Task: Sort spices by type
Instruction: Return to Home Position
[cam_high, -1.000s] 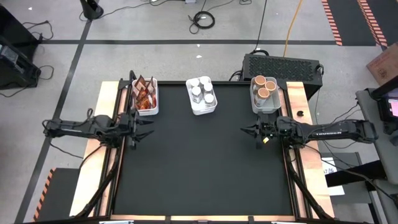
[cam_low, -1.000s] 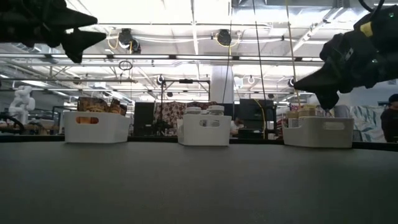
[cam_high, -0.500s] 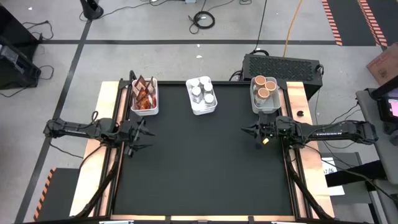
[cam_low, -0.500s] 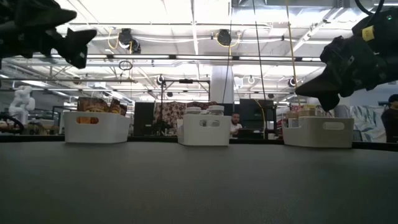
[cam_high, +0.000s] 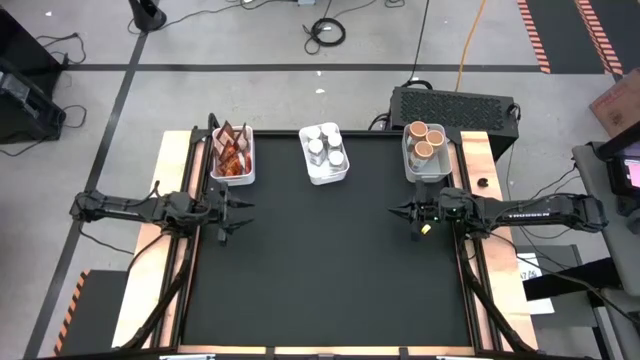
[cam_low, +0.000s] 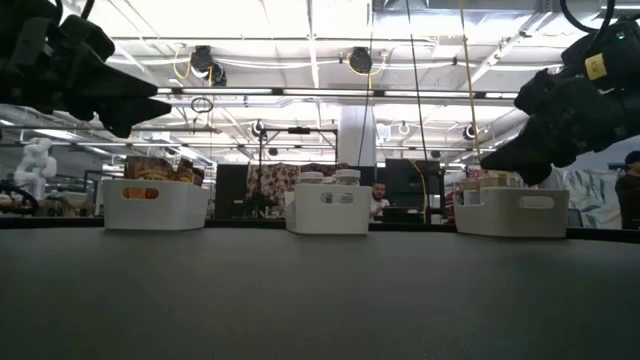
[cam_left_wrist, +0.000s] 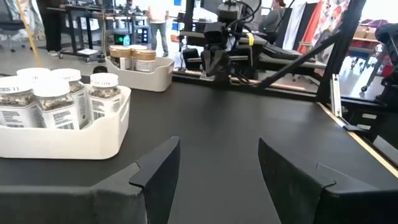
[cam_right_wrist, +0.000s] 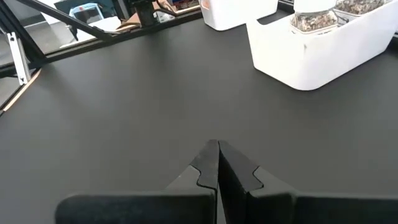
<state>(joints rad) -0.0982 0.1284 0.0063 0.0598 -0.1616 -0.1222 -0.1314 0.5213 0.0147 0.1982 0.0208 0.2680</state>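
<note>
Along the far edge of the black worktop (cam_high: 320, 280), all spices are seen binned by type: red-orange sachets (cam_high: 231, 153) are packed in the left bin (cam_high: 233, 181), with their tops seen above the rim in the low view; clear jars with white lids (cam_high: 324, 148) are held in the middle bin (cam_high: 328, 180); tan-topped tubs (cam_high: 424, 141), three tops counted from above, are held in the right bin (cam_high: 428, 176). The three bins are spaced well apart in one row. No spice is seen loose on the mat in any view. The left hand (cam_high: 237, 218) is positioned over the worktop's left edge, just on the near side of the left bin and not touching it. It is pointed inward across the mat, its fingers (cam_left_wrist: 158, 171) are spread apart and nothing is seen between them. The right hand (cam_high: 397, 212) is positioned at the right edge, just on the near side of the right bin, and is also pointed inward. Its fingers (cam_right_wrist: 208, 163) are pressed together, with nothing gripped. In the low view both hands are seen raised clear of the surface, near the picture's upper corners. In the left wrist view the right arm (cam_left_wrist: 217, 50) is seen across the mat, beyond the jars.
</note>
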